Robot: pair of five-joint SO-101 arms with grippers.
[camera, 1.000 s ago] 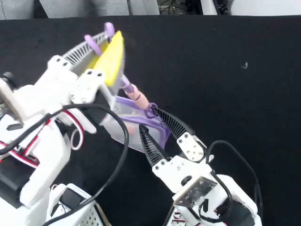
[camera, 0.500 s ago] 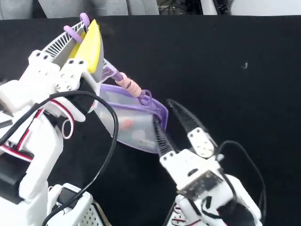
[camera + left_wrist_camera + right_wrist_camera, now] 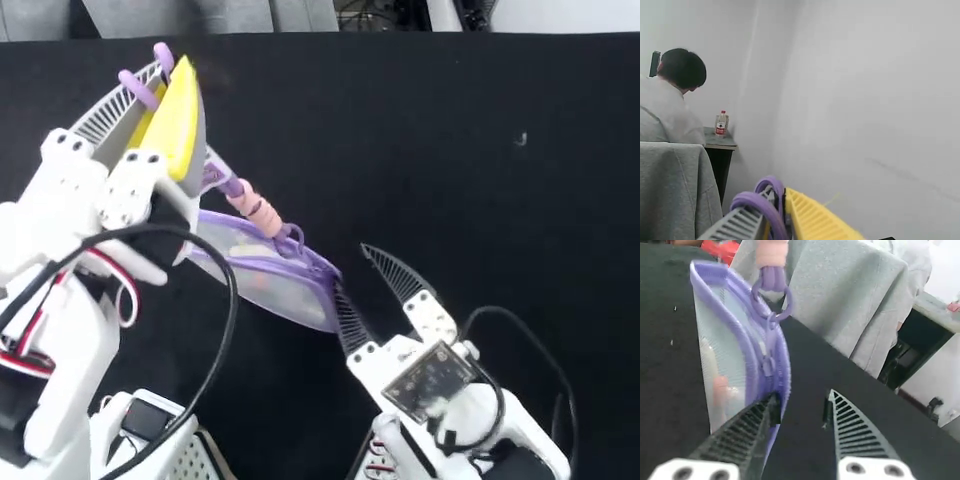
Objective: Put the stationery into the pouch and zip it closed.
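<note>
Up at the table's (image 3: 480, 150) far left, the left gripper (image 3: 168, 72) was raised, its jaws pinched narrow on the purple loop (image 3: 140, 85). The left wrist view showed that loop (image 3: 757, 202) caught between the grey and yellow fingers of the gripper (image 3: 780, 200). From the loop a cord ran down past a pink charm (image 3: 255, 210) to the zip pull (image 3: 290, 240). The pouch (image 3: 270, 275) hung slanting from that cord, between the two arms. Pale pink stationery (image 3: 717, 385) showed through the pouch's (image 3: 725, 355) clear side. The right gripper (image 3: 352, 268) sat low at the pouch's near end with jaws wide, holding nothing. In the right wrist view one black fingertip (image 3: 772, 405) touched the pouch's purple edge, and the other finger stood apart from it over bare table.
</note>
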